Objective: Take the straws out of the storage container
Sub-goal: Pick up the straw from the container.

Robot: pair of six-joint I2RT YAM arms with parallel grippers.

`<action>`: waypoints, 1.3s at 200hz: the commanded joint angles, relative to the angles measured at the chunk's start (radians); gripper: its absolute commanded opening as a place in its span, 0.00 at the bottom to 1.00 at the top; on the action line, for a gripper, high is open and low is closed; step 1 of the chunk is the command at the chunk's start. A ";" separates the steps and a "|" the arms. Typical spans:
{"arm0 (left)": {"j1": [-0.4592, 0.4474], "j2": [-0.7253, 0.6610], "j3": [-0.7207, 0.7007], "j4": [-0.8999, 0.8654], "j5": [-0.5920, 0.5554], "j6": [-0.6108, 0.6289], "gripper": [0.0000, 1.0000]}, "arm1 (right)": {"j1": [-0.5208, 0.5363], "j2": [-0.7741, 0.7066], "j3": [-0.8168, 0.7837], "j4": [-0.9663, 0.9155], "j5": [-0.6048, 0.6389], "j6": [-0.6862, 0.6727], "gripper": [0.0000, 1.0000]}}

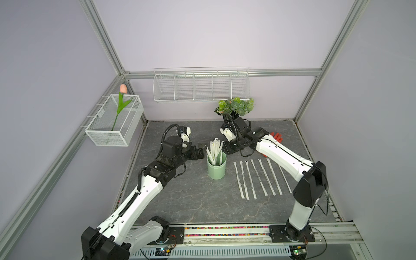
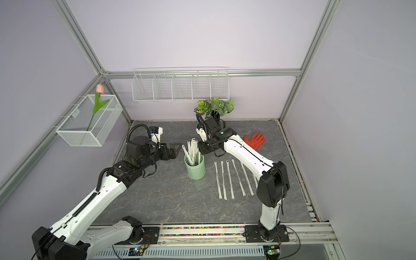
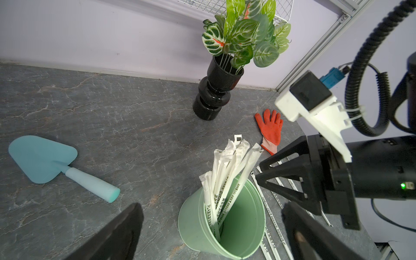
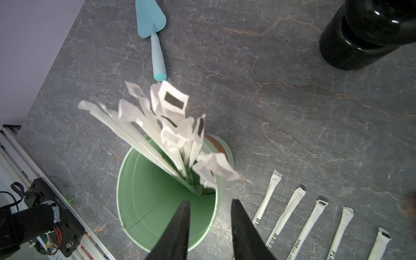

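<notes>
Seven or so straws [image 4: 266, 198] already out, laid side by side in a row on the counter [image 1: 180, 202], just beside the storage container [image 1: 216, 171] on the right arm's side. A good bunch more left inside the mint-green cup, leaning together against one side, crumpled wrapper ends fanned out well above the rim. Cup upright, about mid-counter, between the two arms.

Right fingers [image 4: 183, 218]: parted a little, pinching nothing, poised over the rim on the emptier side, near the closest wrapper ends but apart from them. Left fingers [image 3: 128, 225]: spread wide, empty, just beside the cup on the opposite side, apparently not touching it.

Step in hand, by the look of it: going in for the next straw. To do it well:

- Single out one straw at the edge of the fan, nearest the right fingers, rather than diving into the thick of the bunch.
- Close in with the gap wide enough to take only that one, then pinch the stiffer shaft just below the floppy paper end; avoid gripping the flap alone, for fear of tearing or slipping.
- Draw upward along the straw's own lean until clear of the rim, slowly, to avoid dragging neighbours out or tipping the cup.
- Steady the cup wall with the left fingers if needed.
- Set down parallel to the row, on a bare stretch of counter.
</notes>
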 commanded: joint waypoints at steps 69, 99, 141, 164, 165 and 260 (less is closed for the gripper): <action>-0.006 -0.005 0.002 0.002 -0.006 0.006 1.00 | 0.004 0.084 0.076 -0.001 -0.045 0.012 0.27; -0.005 -0.003 0.004 0.000 -0.004 0.004 1.00 | 0.004 0.091 0.085 -0.011 -0.043 0.012 0.21; -0.006 -0.003 0.005 0.002 0.003 0.003 1.00 | 0.004 0.085 0.091 -0.026 -0.048 0.009 0.14; -0.006 -0.004 0.004 0.002 0.004 0.003 1.00 | 0.004 0.087 0.092 -0.033 -0.049 0.005 0.13; -0.006 -0.004 0.004 0.002 0.004 0.004 1.00 | 0.004 0.088 0.093 -0.034 -0.049 0.005 0.13; -0.006 -0.004 0.004 0.004 0.004 0.001 1.00 | 0.015 0.038 0.091 -0.077 -0.040 -0.009 0.09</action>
